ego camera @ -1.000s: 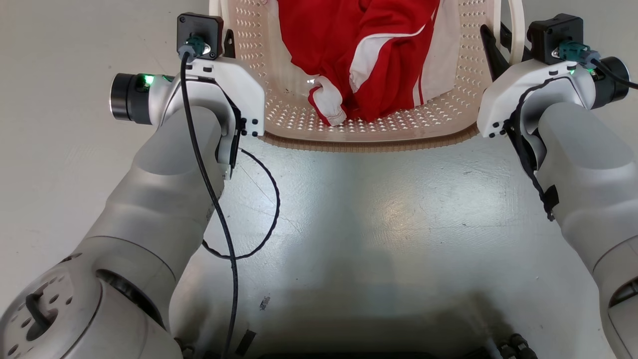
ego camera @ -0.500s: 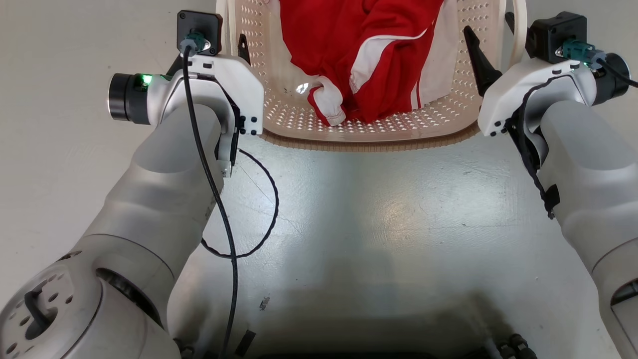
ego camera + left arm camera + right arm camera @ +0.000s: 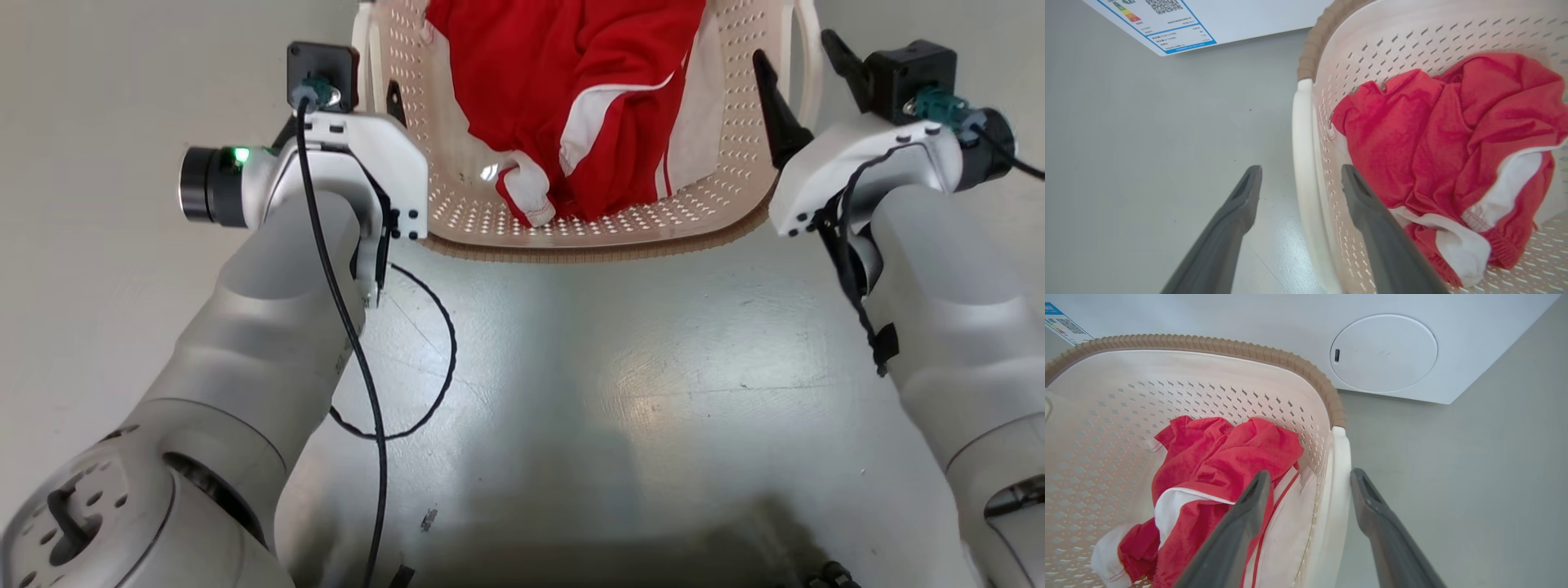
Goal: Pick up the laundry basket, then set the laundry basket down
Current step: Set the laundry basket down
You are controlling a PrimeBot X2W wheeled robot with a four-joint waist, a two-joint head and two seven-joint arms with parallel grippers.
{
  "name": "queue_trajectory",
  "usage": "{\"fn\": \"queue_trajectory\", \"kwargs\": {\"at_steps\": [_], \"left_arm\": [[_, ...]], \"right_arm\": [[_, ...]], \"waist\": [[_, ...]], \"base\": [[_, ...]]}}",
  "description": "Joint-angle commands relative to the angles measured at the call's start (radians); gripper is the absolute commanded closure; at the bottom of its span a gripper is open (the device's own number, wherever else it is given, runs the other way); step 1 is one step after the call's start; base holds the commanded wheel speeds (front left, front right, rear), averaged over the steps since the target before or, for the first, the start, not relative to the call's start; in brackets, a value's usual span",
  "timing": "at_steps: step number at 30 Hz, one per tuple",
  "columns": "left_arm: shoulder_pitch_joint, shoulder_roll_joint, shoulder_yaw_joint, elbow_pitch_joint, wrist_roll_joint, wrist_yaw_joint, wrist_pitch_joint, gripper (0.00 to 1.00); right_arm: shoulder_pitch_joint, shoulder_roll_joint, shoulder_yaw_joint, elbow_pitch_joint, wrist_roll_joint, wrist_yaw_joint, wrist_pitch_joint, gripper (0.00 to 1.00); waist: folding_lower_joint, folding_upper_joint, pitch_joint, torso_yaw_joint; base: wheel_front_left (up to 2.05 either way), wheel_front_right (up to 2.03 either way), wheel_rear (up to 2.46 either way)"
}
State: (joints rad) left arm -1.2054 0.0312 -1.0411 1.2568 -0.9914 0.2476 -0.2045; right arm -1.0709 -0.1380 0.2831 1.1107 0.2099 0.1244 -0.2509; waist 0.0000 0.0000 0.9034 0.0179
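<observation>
Fingers [image 3: 1237,212] of the left gripper [image 3: 1301,169] are spread wide and set astride the left white handle [image 3: 1300,122] of the laundry basket [image 3: 588,250]. 1 finger is outside, over the grey floor [image 3: 620,367], and the other is inside, against the perforated wall. Nothing is clamped; a gap is seen on the outer side of the handle.

The right gripper [image 3: 1310,473] is likewise open, its 2 fingers [image 3: 1388,539] placed either side of the right handle [image 3: 1341,457] — the inner one over the clothing, the outer one just beside the handle's edge. Whether that outer finger touches the plastic cannot be told.

The basket is seen on the floor directly ahead of the robot, between the 2 wrists in the head view, with its brown rim nearest the camera. A red garment [image 3: 563,73] with white trim is bundled inside it. Beyond the basket, a white appliance [image 3: 1474,343] with a round cover [image 3: 1384,353] is seen low on its front — and a blue-edged label [image 3: 1167,20] is seen near its other corner.
</observation>
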Motion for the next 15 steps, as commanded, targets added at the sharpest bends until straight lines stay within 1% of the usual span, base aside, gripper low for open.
{"fn": "queue_trajectory", "kwargs": {"at_steps": [1, 8, 15], "left_arm": [[0.022, 0.019, 0.005, 0.000, -0.009, 0.003, -0.008, 0.00], [0.062, 0.019, 0.008, 0.008, -0.025, -0.006, -0.017, 0.00], [0.117, 0.020, 0.024, 0.007, -0.043, -0.035, -0.045, 0.00]], "right_arm": [[0.059, 0.030, 0.000, -0.015, -0.013, 0.006, -0.011, 0.00], [0.103, 0.047, -0.051, -0.033, -0.050, 0.006, -0.011, 0.00], [0.155, 0.055, -0.080, -0.073, -0.074, 0.006, -0.011, 0.00]], "waist": [[0.0000, 0.0000, -0.015, -0.004], [0.0000, 0.0000, -0.081, -0.013], [0.0000, 0.0000, -0.178, -0.019]], "base": [[0.00, 0.00, 0.00], [0.00, 0.00, 0.00], [0.00, 0.00, 0.00]]}}
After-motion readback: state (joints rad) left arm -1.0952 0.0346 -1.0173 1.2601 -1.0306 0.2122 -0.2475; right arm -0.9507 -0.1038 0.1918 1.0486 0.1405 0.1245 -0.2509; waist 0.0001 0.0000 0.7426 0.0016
